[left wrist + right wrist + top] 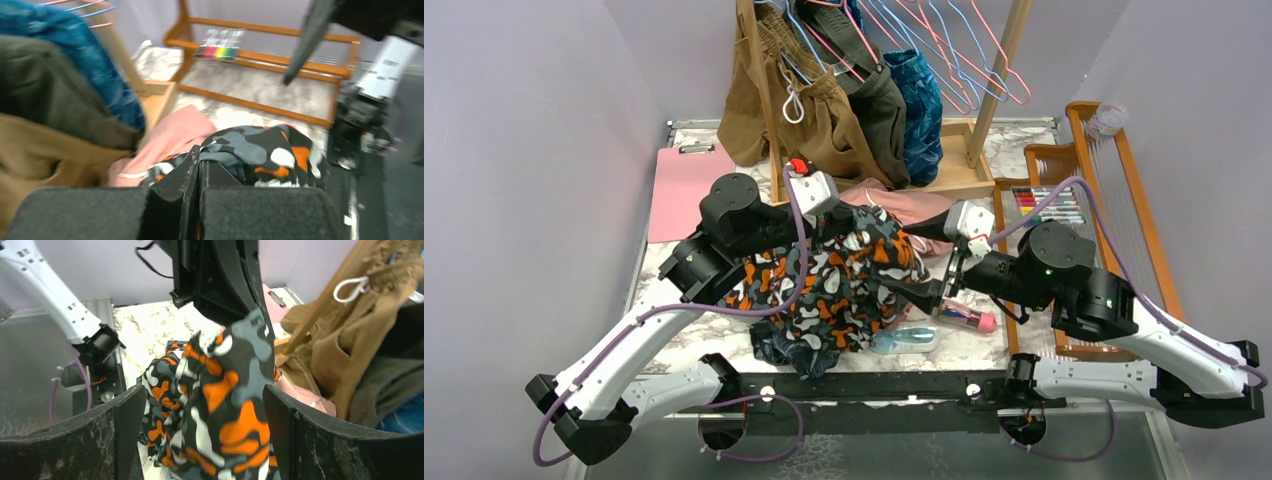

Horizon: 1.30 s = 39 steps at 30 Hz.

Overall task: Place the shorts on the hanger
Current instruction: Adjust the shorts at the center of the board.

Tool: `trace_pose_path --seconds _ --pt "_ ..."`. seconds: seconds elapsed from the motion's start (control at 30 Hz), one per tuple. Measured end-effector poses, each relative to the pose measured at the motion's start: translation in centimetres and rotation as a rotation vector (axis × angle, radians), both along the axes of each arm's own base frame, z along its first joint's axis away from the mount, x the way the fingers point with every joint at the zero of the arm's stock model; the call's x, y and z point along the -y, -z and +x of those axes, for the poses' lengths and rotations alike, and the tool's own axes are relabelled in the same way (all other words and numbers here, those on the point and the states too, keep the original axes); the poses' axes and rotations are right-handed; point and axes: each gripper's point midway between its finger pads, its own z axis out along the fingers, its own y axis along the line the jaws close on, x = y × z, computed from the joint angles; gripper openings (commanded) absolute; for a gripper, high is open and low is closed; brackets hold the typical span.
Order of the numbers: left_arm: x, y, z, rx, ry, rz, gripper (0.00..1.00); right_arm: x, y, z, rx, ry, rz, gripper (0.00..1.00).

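**Left claw pinches the shorts, right claw spread wide**

Your left arm is bent over mid-table. The left gripper (199, 162) is clamped tight on the top fold of the shorts (844, 280), which hang from it with their lower end bunched on the table (704, 345). Your right arm reaches across sideways. The right gripper (202, 395) is spread wide, one finger on each side of the hanging fabric.
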Motion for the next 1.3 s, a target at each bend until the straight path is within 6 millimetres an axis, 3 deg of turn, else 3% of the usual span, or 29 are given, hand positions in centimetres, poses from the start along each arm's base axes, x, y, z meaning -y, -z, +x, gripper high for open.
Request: trace_pose_path --seconds 0.17,0.37,0.47,0.6,0.7,0.8,0.97,1.13,1.3 --pt "-2.3 -0.9 3.7 0.015 -0.261 -0.015 0.00 1.8 -0.8 0.7 -0.039 0.089 0.047 0.88" --pt "-6.1 -4.4 7.3 -0.016 -0.582 -0.148 0.00 2.3 -0.8 -0.3 -0.120 0.070 0.093 0.83" --pt "-8.0 -7.0 8.2 -0.031 -0.702 -0.245 0.00 0.2 1.7 -1.0 -0.192 0.009 0.037 0.81" --pt "-10.5 -10.0 8.8 -0.050 -0.836 -0.371 0.00 -2.9 7.6 -1.6 -0.309 -0.051 -0.087 0.79" --pt "-12.0 -10.8 9.2 -0.071 -0.915 -0.433 0.00 -4.1 13.0 -1.6 -0.400 -0.041 -0.173 0.78" --pt "-12.9 -10.6 9.5 -0.089 -0.972 -0.457 0.00 -4.5 16.0 -1.6 -0.465 -0.021 -0.188 0.79" --pt "-13.5 -10.4 9.8 -0.106 -1.016 -0.473 0.00 -6.2 16.4 -0.5 -0.521 0.030 -0.086 0.80" --pt "-13.6 -10.6 9.7 -0.108 -1.019 -0.479 0.00 -7.7 16.3 1.9 -0.550 0.137 0.022 0.80" --pt "-13.6 -10.5 9.7 -0.108 -1.019 -0.476 0.00 -8.3 18.4 4.7 -0.567 0.298 0.024 0.60"
